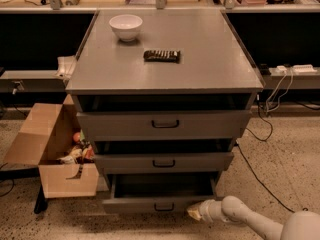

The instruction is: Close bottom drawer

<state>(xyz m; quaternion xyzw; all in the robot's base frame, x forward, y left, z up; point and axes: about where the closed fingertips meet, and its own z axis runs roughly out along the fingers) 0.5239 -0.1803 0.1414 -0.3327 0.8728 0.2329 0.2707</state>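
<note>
The bottom drawer (150, 204) of the grey metal cabinet (165, 59) stands pulled out, its plain grey tray showing and its small dark bar handle at the lower middle. My gripper (194, 212) is at the right end of the drawer's front, touching or nearly touching it, on the end of my white arm (250, 221) that comes in from the lower right. The middle drawer (164, 162) and the tall top drawer (165, 125) sit above it, further in.
A white bowl (125, 26) and a dark bar-shaped packet (161, 55) lie on the cabinet top. An open cardboard box (55, 154) with clutter stands on the floor to the left. Cables (270, 114) run along the floor at the right. A bench runs behind.
</note>
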